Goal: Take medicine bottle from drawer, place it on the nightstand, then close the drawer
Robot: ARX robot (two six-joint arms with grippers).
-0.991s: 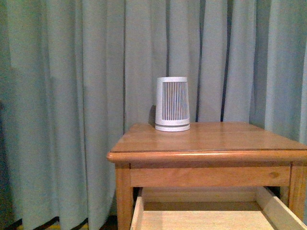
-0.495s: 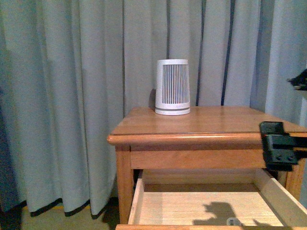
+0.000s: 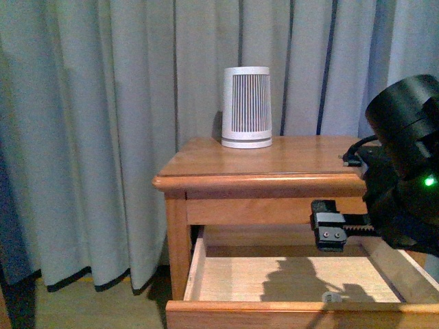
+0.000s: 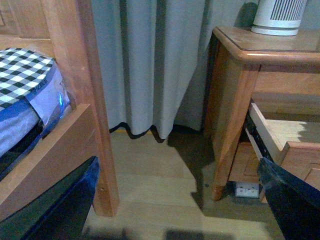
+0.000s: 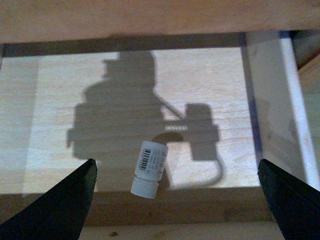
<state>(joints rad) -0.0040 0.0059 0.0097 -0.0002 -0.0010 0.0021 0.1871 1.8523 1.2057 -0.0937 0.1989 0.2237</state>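
Note:
The nightstand (image 3: 274, 162) stands ahead with its upper drawer (image 3: 240, 277) pulled out, the pale wood inside showing. The medicine bottle (image 3: 333, 297) lies on its side near the drawer's front right; in the right wrist view the bottle (image 5: 150, 169) shows a barcode label, with its white cap toward the front board. My right gripper (image 3: 328, 230) hangs over the drawer, open and empty, and its jaws (image 5: 176, 165) are spread wide above the bottle without touching it. My left gripper (image 4: 177, 162) is open and empty above the floor, left of the nightstand (image 4: 235, 95).
A large white ribbed cylinder (image 3: 247, 107) stands at the back of the nightstand top. Grey curtains (image 3: 103, 137) hang behind. In the left wrist view a wooden bed post (image 4: 80, 100) and checked bedding (image 4: 25, 75) are close by, and a white socket (image 4: 247, 189) lies under the nightstand.
The front view has tilted down, so more of the open drawer and the bottle show. My right arm has come in from the right and now hangs over the drawer.

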